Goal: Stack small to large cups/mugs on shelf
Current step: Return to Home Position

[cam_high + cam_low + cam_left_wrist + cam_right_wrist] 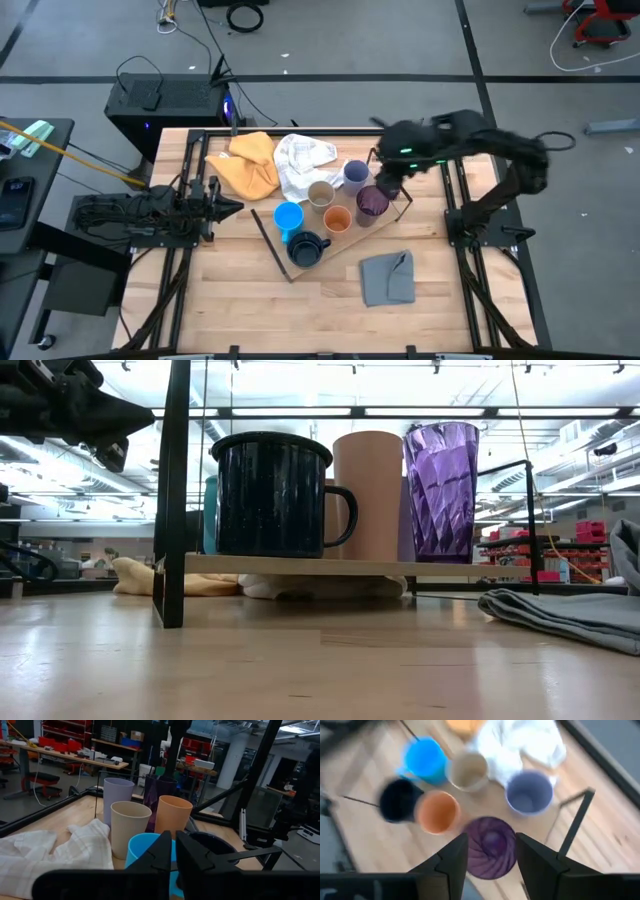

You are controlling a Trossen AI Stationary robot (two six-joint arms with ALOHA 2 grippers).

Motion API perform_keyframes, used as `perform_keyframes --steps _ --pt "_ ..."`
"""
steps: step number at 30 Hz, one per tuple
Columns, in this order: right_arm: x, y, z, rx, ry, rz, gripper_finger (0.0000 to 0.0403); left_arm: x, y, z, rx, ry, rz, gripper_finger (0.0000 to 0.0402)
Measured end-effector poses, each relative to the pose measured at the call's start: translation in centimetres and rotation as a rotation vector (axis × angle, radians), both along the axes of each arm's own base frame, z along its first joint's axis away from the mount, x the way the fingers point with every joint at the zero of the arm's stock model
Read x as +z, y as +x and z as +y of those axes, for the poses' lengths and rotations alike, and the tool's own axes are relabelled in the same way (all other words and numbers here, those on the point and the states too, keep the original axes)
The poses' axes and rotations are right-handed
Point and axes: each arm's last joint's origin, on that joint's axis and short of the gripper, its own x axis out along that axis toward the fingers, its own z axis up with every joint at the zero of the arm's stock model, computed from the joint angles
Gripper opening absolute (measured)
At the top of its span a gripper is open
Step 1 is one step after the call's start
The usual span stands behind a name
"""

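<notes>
High view, shelf: light-wood shelf (345, 240) aslant mid-desk (250, 310), all six cups on it, close-packed: lavender cup (355, 174), beige cup (320, 194), purple cup (372, 203), orange cup (337, 219), blue mug (288, 217), navy mug (305, 249).
High view, arms: right gripper (388, 188) just over the purple cup; left gripper (228, 208) parked raised beside the yellow cloth (248, 165), near the blue mug but apart from it.
Low view, hazard: purple cup tall and narrow-footed near the board's end, just beside the orange cup. One nudge probably enough to tip it off the edge or into its neighbours.
Left wrist view, fingers: pressed together, holding nothing; blue mug close ahead, so any forward creep a likely bump.
Right wrist view, fingers: spread, empty, straddling the purple cup from above. Probable trouble — a low or sideways pull-away catching the rim, or snagging the black wire frame (575, 820) alongside.
</notes>
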Motion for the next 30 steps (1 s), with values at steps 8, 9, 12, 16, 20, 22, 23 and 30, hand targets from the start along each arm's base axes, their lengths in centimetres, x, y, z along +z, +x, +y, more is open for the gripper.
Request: perform_keyframes --steps 8,9,12,16,20,22,23,30 --pt "5.4 -9.7 1.1 -0.199 -0.052 -0.370 0.0169 0.2 0.0 0.0 0.003 0.053 -0.018 0.0020" --pt "5.7 -10.6 1.2 -0.218 -0.044 -0.400 0.0169 0.3 0.0 0.0 0.004 0.066 -0.025 0.0017" --pt "6.2 -12.5 1.3 -0.256 -0.022 -0.466 0.0169 0.4 0.0 0.0 0.006 0.096 -0.036 0.0011" --pt "6.4 -13.4 1.3 -0.272 -0.037 -0.499 0.0169 0.6 0.0 0.0 0.007 0.096 -0.054 0.0011" --pt "6.4 -13.2 1.3 -0.272 -0.058 -0.492 0.0169 1.1 0.0 0.0 0.019 0.130 -0.174 0.0018" --pt "6.3 -12.8 1.4 -0.267 -0.067 -0.480 0.0169 0.9 0.1 0.0 0.029 0.158 -0.231 0.0018" --pt "6.2 -12.6 1.4 -0.266 -0.067 -0.475 0.0169 0.6 0.2 0.0 0.031 0.159 -0.251 0.0017" --pt "6.1 -12.4 1.5 -0.269 -0.070 -0.465 0.0169 -0.4 0.5 -0.1 0.018 0.147 -0.277 0.0010"
